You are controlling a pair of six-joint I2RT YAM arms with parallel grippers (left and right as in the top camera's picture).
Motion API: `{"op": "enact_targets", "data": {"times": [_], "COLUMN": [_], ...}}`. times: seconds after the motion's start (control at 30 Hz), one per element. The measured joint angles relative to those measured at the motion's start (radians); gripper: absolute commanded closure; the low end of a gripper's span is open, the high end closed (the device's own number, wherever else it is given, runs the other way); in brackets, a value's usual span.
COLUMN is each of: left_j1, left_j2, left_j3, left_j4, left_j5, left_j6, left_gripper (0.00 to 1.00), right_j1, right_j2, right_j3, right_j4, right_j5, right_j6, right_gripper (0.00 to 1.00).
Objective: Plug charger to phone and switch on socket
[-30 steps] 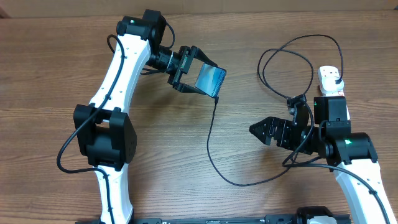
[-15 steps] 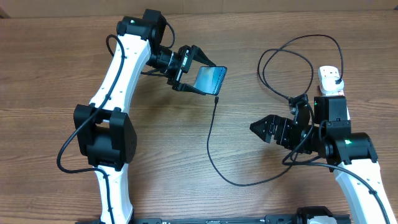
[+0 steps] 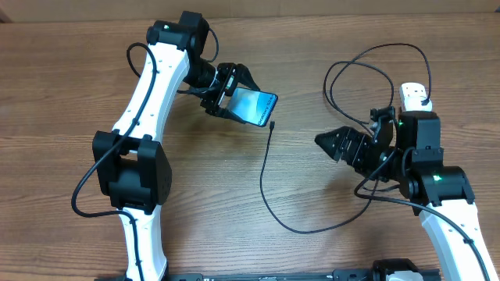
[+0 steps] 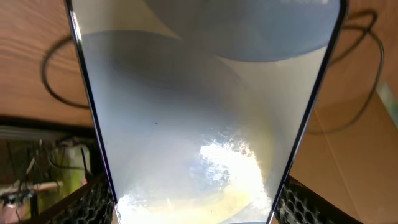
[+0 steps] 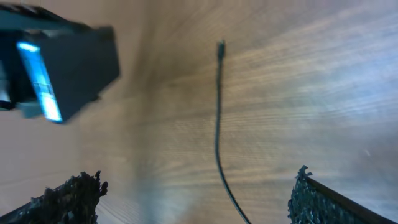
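My left gripper [image 3: 228, 98] is shut on the phone [image 3: 252, 106] and holds it off the table, its light screen tilted up. In the left wrist view the phone [image 4: 205, 112] fills the frame between my mesh pads [image 4: 87, 202]. The charger [image 3: 262, 176], a thin black cable, lies on the wood with its small tip [image 3: 273, 124] just below the phone. It curves round to loops near the socket [image 3: 412, 95], which my right arm partly hides. My right gripper [image 3: 322, 142] stands open to the right of the cable. In its own view the charger [image 5: 218, 124] runs between the fingers [image 5: 314, 198], and nothing is gripped.
The brown wooden table [image 3: 62, 94] runs across the whole view. The charger's loops [image 3: 367, 62] lie at the back right beside the socket. Both white arms reach in from the near edge, the left arm [image 3: 144, 101] along the left side.
My left gripper has turned the phone so its screen faces more upward and has drawn it slightly left. My right gripper has moved toward the far side of the table, still open.
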Motion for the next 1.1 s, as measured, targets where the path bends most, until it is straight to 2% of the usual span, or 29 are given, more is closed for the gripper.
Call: {"op": "enact_targets", "data": {"times": [0.2,0.4,0.67,1.1], "left_j1": [-0.022,-0.051,-0.054,-0.092], "left_j2": [0.0,0.0,0.0,0.0], "left_j3": [0.0,0.0,0.0,0.0], "left_j4": [-0.001,-0.002,-0.002,-0.002], "left_j5": [-0.071,-0.097,-0.107,-0.129], "left_j6": [0.003,0.003,0.003,0.003], "left_gripper": [0.28,0.28,0.28,0.27], "right_j1": [0.028,0.138,0.288,0.428], "right_j2": [0.014,0.096,0.211,0.28], "right_j3": [0.0,0.003,0.003,0.003], "right_j4": [0.134,0.305,0.449,0.551], "right_j5": [-0.019,-0.014,0.065,0.254], "right_j6": [0.097,0.223,0.312,0.429], "right_gripper": [0.08,0.18,0.22,0.37]}}
